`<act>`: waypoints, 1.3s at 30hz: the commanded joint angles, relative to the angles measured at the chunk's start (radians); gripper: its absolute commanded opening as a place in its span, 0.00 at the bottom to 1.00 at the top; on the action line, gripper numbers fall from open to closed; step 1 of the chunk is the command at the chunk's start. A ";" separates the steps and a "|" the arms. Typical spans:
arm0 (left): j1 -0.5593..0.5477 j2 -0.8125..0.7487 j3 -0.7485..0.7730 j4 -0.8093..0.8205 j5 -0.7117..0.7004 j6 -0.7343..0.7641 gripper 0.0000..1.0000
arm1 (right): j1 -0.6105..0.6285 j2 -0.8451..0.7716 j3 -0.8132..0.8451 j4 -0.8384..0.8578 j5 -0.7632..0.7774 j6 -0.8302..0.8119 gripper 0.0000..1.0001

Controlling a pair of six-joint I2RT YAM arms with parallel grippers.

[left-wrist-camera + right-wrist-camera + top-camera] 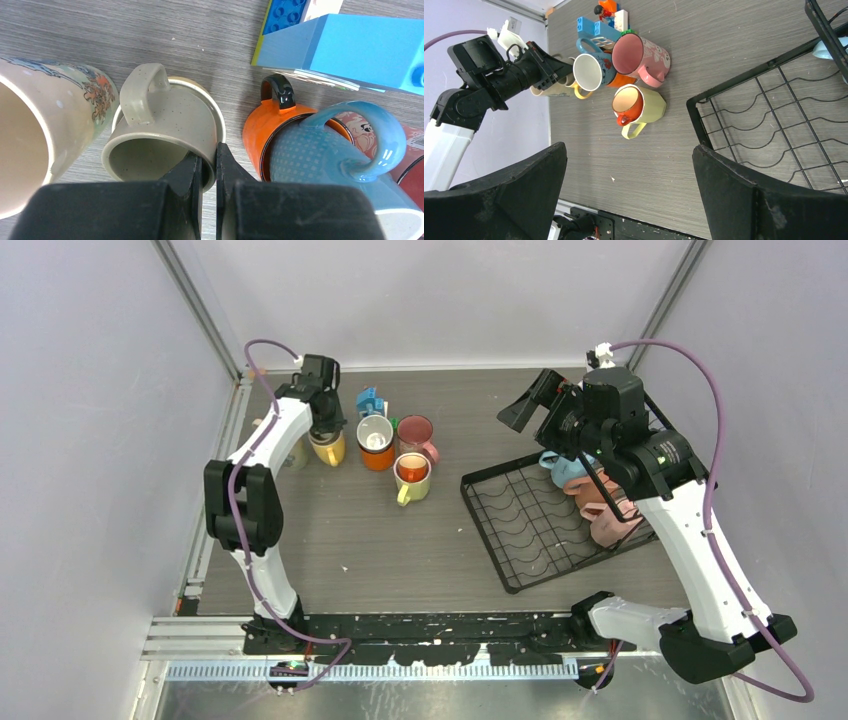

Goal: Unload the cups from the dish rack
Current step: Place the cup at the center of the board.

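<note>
My left gripper [209, 167] is shut on the rim wall of a grey speckled cup [165, 115], one finger inside and one outside. That cup sits nested in a pale yellow cup [329, 449] at the far left of the table. Beside it stand a cream patterned cup [35, 125] and an orange cup [257, 130] with a blue cup [325, 150] inside. The black wire dish rack [520, 525] lies at the right and holds a blue cup [560, 469] and pink cups [607, 522]. My right gripper [628, 150] hangs open and empty above the rack's far left corner.
A pink cup [416, 432] and a lime cup [412, 478] with an orange cup [626, 105] inside it stand mid-table. A blue-and-white toy house [370, 400] sits behind the cups. White walls close in the table on three sides.
</note>
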 commanded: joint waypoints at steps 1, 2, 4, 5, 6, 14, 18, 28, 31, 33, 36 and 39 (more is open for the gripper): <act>0.008 0.001 -0.003 0.042 0.009 0.014 0.00 | 0.002 -0.017 -0.001 0.018 0.003 -0.019 1.00; 0.007 0.002 -0.003 0.042 0.010 0.014 0.00 | 0.002 -0.016 -0.002 0.018 0.003 -0.020 1.00; 0.009 0.004 -0.001 0.041 0.010 0.014 0.00 | 0.002 -0.015 0.000 0.019 0.002 -0.020 1.00; 0.009 0.006 -0.001 0.041 0.011 0.014 0.00 | 0.002 -0.014 -0.001 0.018 0.002 -0.020 1.00; 0.009 0.008 -0.001 0.041 0.014 0.014 0.00 | 0.002 -0.013 0.000 0.019 0.002 -0.020 1.00; 0.011 0.016 0.000 0.039 0.025 0.010 0.00 | 0.002 -0.008 0.007 0.018 0.001 -0.020 1.00; 0.012 0.023 0.001 0.035 0.027 0.010 0.01 | 0.002 -0.005 0.009 0.019 0.000 -0.019 1.00; 0.013 0.023 -0.001 0.035 0.032 0.008 0.07 | 0.002 -0.004 0.006 0.021 -0.002 -0.015 1.00; 0.013 0.018 -0.001 0.034 0.036 0.006 0.09 | 0.001 -0.004 0.005 0.022 -0.002 -0.015 1.00; 0.014 0.013 -0.001 0.035 0.036 0.008 0.12 | 0.002 -0.004 0.004 0.022 -0.002 -0.014 1.00; 0.014 0.007 0.002 0.030 0.038 0.010 0.14 | 0.001 -0.003 0.005 0.022 -0.002 -0.014 1.00; 0.014 0.001 0.003 0.029 0.038 0.011 0.16 | 0.002 -0.005 0.004 0.022 -0.002 -0.014 1.00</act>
